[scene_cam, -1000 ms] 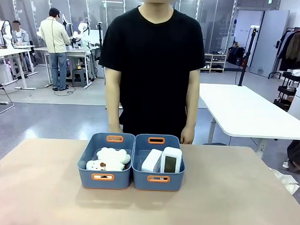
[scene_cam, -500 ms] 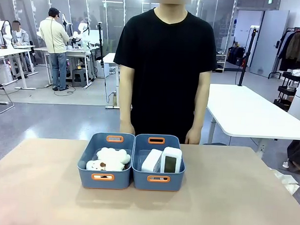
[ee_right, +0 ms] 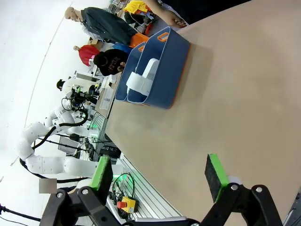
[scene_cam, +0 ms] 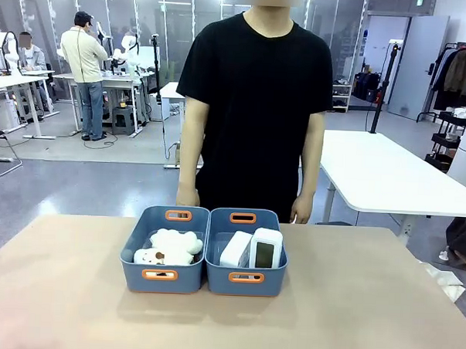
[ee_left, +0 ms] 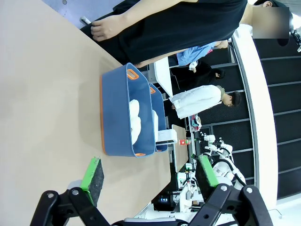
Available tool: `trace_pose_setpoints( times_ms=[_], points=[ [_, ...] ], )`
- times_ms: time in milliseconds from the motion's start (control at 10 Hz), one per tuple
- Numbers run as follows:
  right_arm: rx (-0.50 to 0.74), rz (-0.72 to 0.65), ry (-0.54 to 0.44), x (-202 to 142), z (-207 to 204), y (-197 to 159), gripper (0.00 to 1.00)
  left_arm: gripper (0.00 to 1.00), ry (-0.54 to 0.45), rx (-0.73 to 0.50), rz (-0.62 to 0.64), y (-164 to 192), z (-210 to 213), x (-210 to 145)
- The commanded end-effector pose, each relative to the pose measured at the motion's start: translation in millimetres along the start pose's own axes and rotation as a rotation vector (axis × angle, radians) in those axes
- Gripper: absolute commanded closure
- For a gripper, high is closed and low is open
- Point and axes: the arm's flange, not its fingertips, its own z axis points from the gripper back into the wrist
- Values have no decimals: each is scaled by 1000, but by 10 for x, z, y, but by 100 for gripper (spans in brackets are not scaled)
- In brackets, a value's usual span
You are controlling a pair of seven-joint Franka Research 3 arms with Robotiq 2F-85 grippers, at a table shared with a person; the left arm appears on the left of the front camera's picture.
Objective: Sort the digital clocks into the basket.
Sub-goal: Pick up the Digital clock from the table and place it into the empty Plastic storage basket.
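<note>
Both clocks [scene_cam: 253, 249] already stand in the right basket [scene_cam: 245, 277], far ahead of the left gripper [ee_left: 150, 172] and right gripper [ee_right: 162, 174], each spread wide and empty.

Open tabletop all around; two bins sitting at centre frame

Wide bare table [scene_cam: 366, 319] is lying across the lower frame and to both sides of the two touching blue bins, the basket [scene_cam: 246, 277] at right and the other bin [scene_cam: 160, 275] at left. The digital clocks [scene_cam: 253, 249] are taking up the right one, fluffy toys [scene_cam: 168, 247] the left. The person [scene_cam: 255, 106] is standing close behind the bins, hands [scene_cam: 188, 196] hanging just beyond the far rims, blocking the upper-centre approach.
</note>
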Motion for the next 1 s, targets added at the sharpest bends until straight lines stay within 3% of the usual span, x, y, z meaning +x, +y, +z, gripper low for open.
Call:
trace_pose_setpoints(
  times_ms=[0,900],
  points=[
    [4,1,7,5,-8,10,0,0,-1,-11,-1,-8,1,0],
    [4,1,7,5,-8,10,0,0,-1,-11,-1,-8,1,0]
  ],
)
